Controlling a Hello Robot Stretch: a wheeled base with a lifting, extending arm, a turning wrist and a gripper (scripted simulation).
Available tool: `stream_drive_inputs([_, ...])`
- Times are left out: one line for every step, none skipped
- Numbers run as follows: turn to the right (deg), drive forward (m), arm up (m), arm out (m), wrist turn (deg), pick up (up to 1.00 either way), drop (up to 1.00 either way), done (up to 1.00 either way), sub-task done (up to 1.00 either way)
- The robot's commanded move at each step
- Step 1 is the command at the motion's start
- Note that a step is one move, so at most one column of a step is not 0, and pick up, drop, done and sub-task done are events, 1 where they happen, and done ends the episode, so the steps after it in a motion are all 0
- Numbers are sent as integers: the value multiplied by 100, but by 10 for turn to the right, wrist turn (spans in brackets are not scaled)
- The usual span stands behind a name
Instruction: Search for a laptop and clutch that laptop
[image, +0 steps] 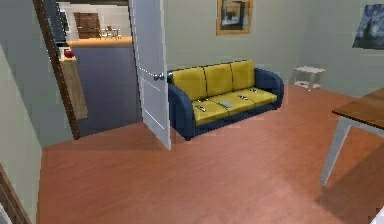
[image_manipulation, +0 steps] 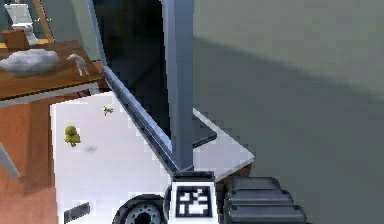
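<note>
Open floor (image: 230, 170) between door (image: 150, 70), sofa (image: 225, 95), table (image: 362, 110) edge

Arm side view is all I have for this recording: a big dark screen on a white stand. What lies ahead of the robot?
Observer: A blue sofa with yellow cushions stands against the far wall.
Operator: Anything on it?
Observer: A few small flat things lie on the seat; I cannot tell whether one is a laptop.
Operator: Is there a way out of the room?
Observer: A white door stands open to the left of the sofa in the forward view, and beyond it is a room with a counter.
</note>
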Motion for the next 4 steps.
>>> stream_drive_inputs([450,0,0,0,0,0,0,0,0])
stream_drive_inputs([450,0,0,0,0,0,0,0,0])
stream_drive_inputs([450,0,0,0,0,0,0,0,0])
stream_drive_inputs([60,0,0,0,0,0,0,0,0])
